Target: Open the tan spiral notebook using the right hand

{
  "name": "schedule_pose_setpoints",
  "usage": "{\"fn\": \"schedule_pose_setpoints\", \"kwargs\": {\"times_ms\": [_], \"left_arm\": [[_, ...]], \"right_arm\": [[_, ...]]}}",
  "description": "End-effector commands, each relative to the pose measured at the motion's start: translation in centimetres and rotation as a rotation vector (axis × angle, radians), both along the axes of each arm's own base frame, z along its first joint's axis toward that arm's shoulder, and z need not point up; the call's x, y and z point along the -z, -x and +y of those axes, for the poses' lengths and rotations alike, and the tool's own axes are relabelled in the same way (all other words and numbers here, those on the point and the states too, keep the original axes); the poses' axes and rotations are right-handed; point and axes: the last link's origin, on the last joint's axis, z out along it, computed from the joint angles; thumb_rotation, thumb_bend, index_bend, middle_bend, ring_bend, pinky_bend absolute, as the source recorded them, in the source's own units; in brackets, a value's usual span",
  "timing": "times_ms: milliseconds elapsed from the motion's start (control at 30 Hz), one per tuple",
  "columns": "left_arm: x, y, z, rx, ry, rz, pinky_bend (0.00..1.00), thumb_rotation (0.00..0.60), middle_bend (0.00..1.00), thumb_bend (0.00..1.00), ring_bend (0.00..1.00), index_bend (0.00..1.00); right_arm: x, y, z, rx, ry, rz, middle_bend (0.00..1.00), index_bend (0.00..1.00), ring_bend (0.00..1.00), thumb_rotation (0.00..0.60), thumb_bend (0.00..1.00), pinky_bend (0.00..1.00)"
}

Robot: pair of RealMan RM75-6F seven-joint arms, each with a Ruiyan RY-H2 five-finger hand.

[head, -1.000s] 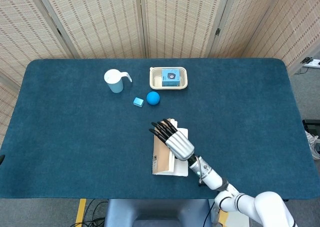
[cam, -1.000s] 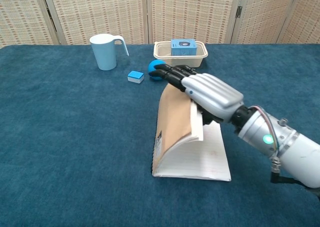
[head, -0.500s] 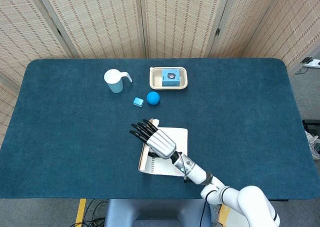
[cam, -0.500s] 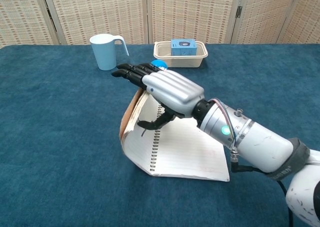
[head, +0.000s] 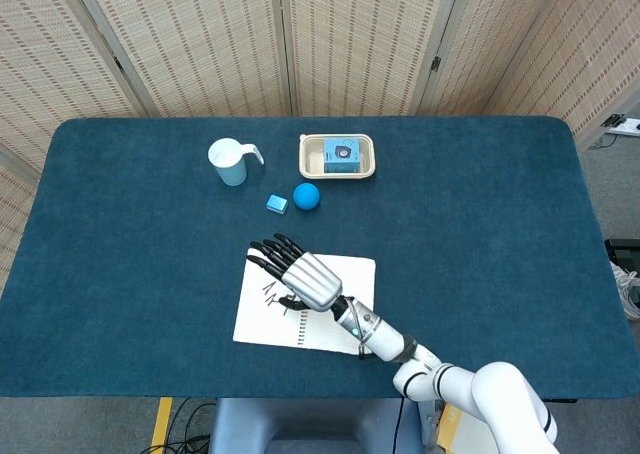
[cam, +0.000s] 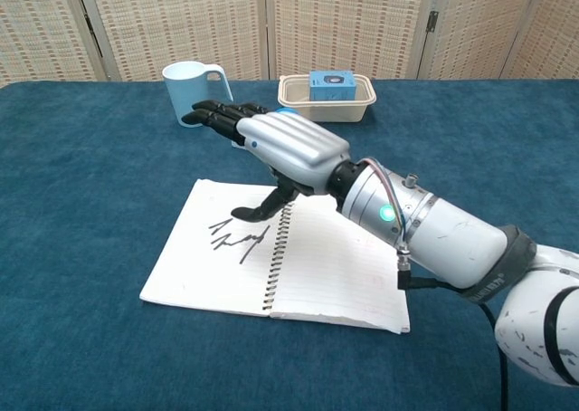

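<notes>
The spiral notebook (head: 255, 314) (cam: 208, 253) lies flat and open near the table's front, white lined pages up, with a black scribble on the left page. Its tan cover is hidden underneath. My right hand (head: 297, 277) (cam: 271, 144) hovers over the spine and left page, fingers stretched out and apart, thumb pointing down toward the paper; I cannot tell whether the thumb touches it. The hand holds nothing. My left hand is in neither view.
Behind the notebook stand a light blue cup (head: 229, 162) (cam: 188, 92), a small blue block (head: 277, 204), a blue ball (head: 306, 195) and a beige tray (head: 364, 164) (cam: 362, 99) holding a blue box (head: 342, 154) (cam: 331, 83).
The tan cover has swung from upright over to the left and now lies flat, leaving the pages open. My right hand moved left with it and let go.
</notes>
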Motion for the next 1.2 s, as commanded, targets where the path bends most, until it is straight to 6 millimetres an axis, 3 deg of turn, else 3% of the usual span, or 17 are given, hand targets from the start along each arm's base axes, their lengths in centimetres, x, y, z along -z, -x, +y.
{"fn": "schedule_pose_setpoints", "kwargs": {"times_ms": [33,167,300,367,700,933,1033,1200], "left_arm": [[0.0,-0.1,0.0,0.001,0.000,0.004,0.14,0.600,0.06,0.20,0.06,0.13],[0.4,-0.3,0.0,0.008,0.014,0.027,0.14,0.600,0.06,0.20,0.06,0.13],[1.5,-0.9,0.3,0.014,0.062,0.066,0.14,0.600,0.06,0.20,0.06,0.13],[2.2,-1.3,0.5,0.019,0.084,0.091,0.14,0.600,0.06,0.20,0.06,0.13],[6.3,-3.1,1.5,0.030,0.209,0.225,0.14,0.600,0.06,0.20,0.06,0.13],[9.3,-3.9,1.6,0.018,0.306,0.292,0.14,0.600,0.06,0.20,0.06,0.13],[10.2,-4.0,1.9,0.014,0.347,0.309,0.14,0.600,0.06,0.20,0.06,0.13],[11.1,-4.2,2.1,0.006,0.370,0.329,0.14,0.600,0.06,0.20,0.06,0.13]], "right_arm": [[-0.3,0.2,0.0,0.004,0.008,0.000,0.00,0.00,0.00,0.600,0.27,0.00],[-1.4,2.2,0.1,0.036,0.035,0.013,0.00,0.00,0.00,0.600,0.27,0.00],[-3.8,6.4,0.5,0.142,0.046,0.096,0.00,0.00,0.00,0.600,0.27,0.00],[-6.0,8.5,1.2,0.200,0.047,0.123,0.00,0.00,0.00,0.600,0.27,0.00],[-18.1,17.6,8.3,0.482,0.227,0.294,0.00,0.00,0.00,0.600,0.28,0.00],[-24.0,23.5,12.5,0.729,0.331,0.271,0.00,0.00,0.00,0.600,0.29,0.00],[-25.2,25.3,13.2,0.791,0.342,0.264,0.00,0.00,0.00,0.600,0.29,0.00],[-26.4,25.5,12.9,0.803,0.353,0.218,0.00,0.00,0.00,0.600,0.30,0.00]]}}
